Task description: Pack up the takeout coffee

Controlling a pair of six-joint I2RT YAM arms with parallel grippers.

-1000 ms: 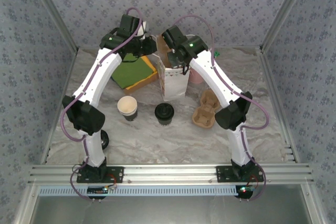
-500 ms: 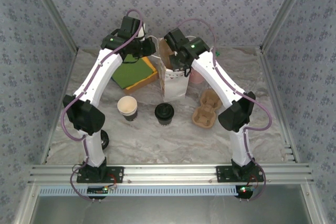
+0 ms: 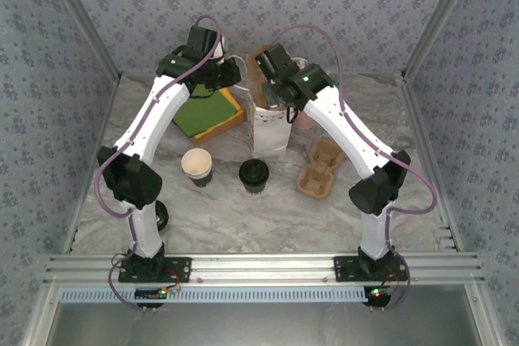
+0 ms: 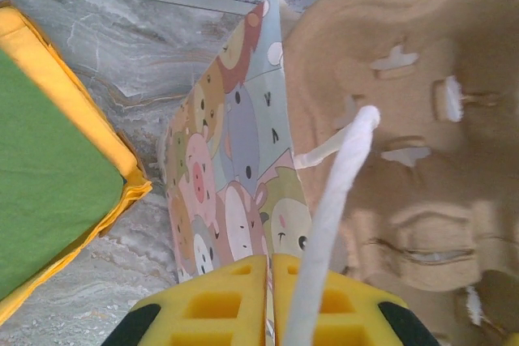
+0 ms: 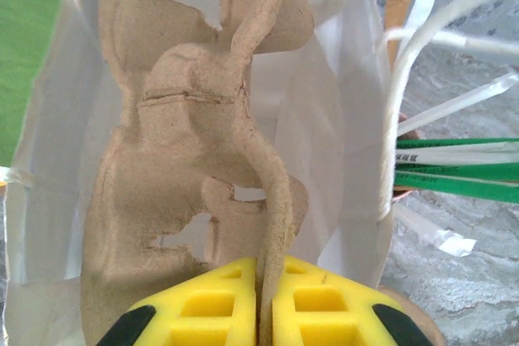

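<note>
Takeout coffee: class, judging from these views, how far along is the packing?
Done: a cardboard cup tray is inside the paper bag. In hand: left fingers pinch the bag's rim; right fingers grip the tray's edge. Left: the lidded coffee cup stands on the table, not yet packed.

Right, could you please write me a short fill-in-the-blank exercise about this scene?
1. The coffee stands ___ on the table.
2. The right hand is ___ on the carrier inside the bag.
3. The cup beside the coffee has ___ lid.
4. The napkins next to the bag are green and ___.

Missing words: upright; shut; no; yellow.
</note>
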